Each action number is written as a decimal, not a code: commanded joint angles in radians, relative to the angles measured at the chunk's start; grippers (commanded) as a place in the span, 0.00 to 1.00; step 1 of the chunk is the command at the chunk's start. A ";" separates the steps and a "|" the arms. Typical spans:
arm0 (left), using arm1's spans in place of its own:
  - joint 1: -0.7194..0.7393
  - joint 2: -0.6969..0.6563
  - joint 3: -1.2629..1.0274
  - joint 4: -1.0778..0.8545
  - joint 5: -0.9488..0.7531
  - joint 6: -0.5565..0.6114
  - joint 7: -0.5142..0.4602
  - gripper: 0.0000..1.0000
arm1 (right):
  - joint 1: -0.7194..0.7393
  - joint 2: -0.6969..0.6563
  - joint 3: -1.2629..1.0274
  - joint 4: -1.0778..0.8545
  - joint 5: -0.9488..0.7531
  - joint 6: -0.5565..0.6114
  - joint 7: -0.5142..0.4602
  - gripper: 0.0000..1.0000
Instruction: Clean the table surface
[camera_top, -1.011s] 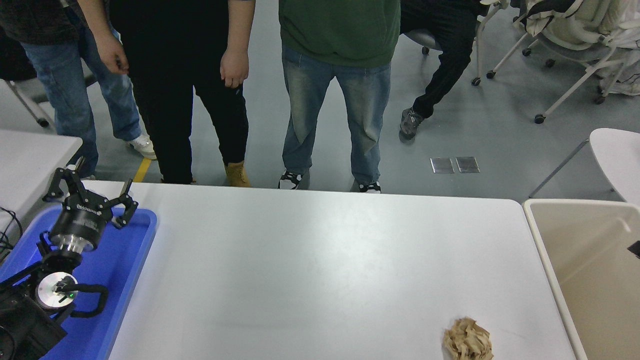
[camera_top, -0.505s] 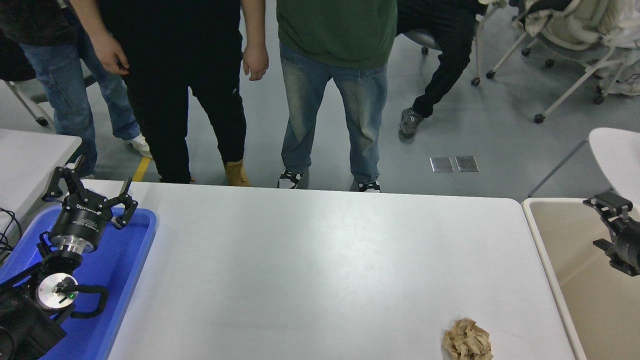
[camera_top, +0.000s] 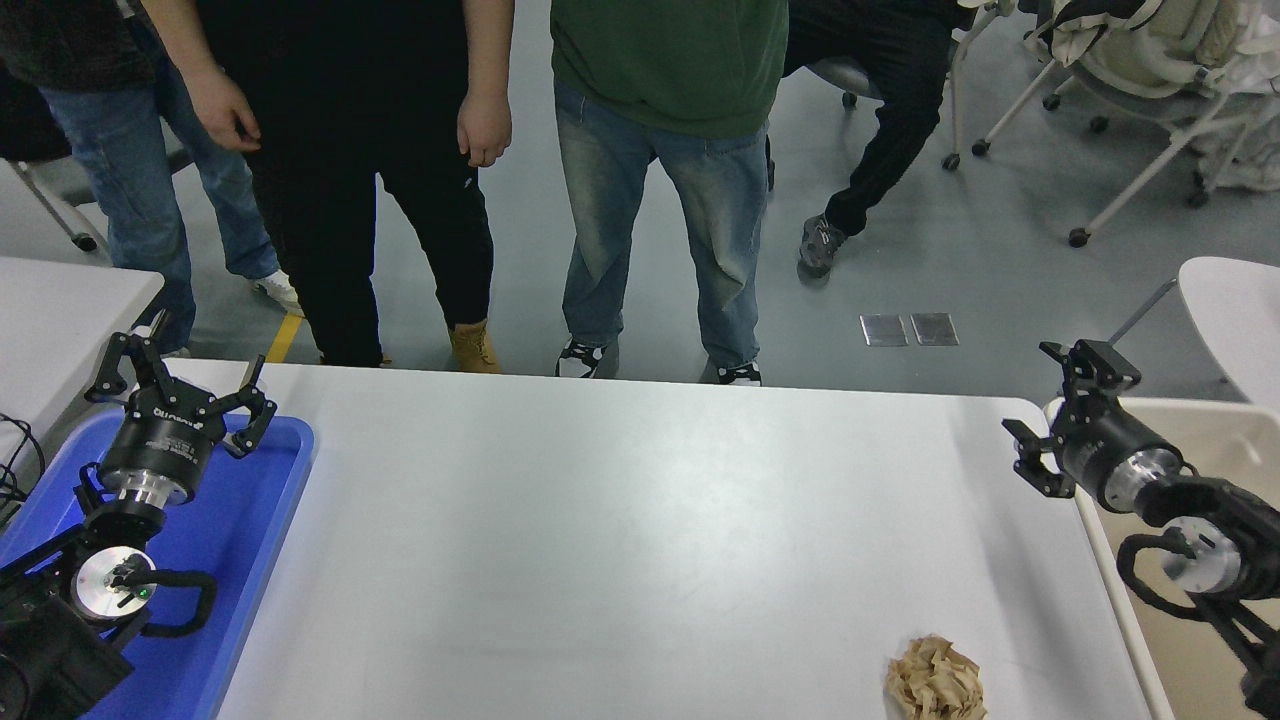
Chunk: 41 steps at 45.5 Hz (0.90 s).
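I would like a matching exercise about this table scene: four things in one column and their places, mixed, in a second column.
Things:
1. crumpled brown paper ball
2. blue plastic tray
3. beige rectangular bin
4. black right gripper

Places:
A. beyond the white table surface's right edge
B. near edge, right part
C. left end, under the left gripper
D. above the far right corner

Pairs: 1-B, 2-C, 3-A, 4-D

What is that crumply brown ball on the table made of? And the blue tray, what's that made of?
The crumpled brown ball looks like scrunched paper, maybe a napkin or paper towel: tan, matte, full of sharp folds and creases. The blue tray looks like plastic: one even bright colour, smooth, slightly glossy, with a rounded moulded rim.
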 joint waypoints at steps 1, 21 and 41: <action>0.000 0.000 0.000 0.000 0.000 0.000 0.000 1.00 | -0.026 0.125 0.082 0.033 0.026 0.005 0.000 1.00; 0.002 0.000 0.000 0.000 0.000 0.000 0.000 1.00 | 0.014 0.156 0.083 0.055 0.069 0.023 0.044 1.00; 0.002 0.000 0.000 0.000 0.000 0.000 -0.002 1.00 | -0.060 0.123 0.082 0.041 0.133 0.314 0.117 1.00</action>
